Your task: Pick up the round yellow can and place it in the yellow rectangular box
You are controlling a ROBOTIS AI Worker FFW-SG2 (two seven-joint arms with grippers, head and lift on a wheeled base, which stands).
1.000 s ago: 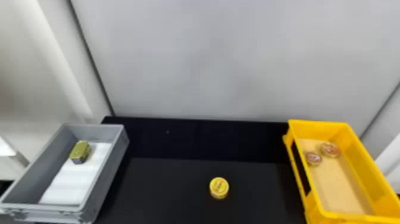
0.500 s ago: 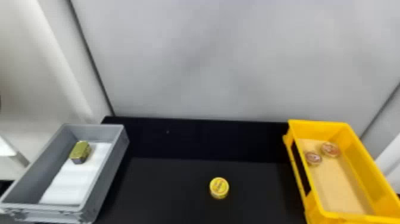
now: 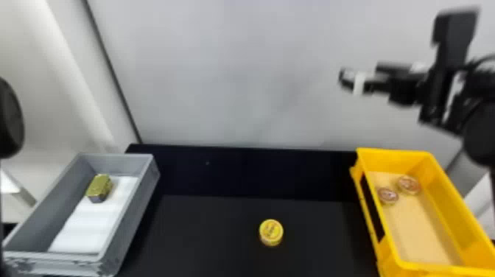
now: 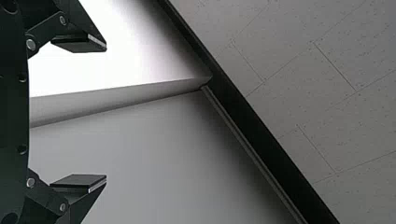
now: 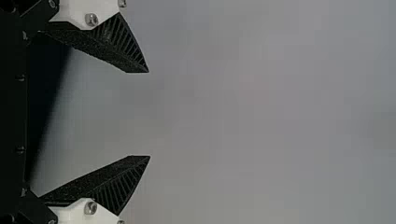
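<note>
Round yellow can, near side — likely light, stiff, slick; grip its sides. Black left gripper, black right gripper — jaws apart.

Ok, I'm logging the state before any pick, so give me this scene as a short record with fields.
target: round yellow can, on the black table between the two boxes
destination: yellow rectangular box, on the robot's right
box contents: two small round tins
other container: gray box, on the left, holding a gold tin
right gripper: open, nothing between its fingers
left gripper: open, nothing between its fingers
task status: can not yet in the yellow box
</note>
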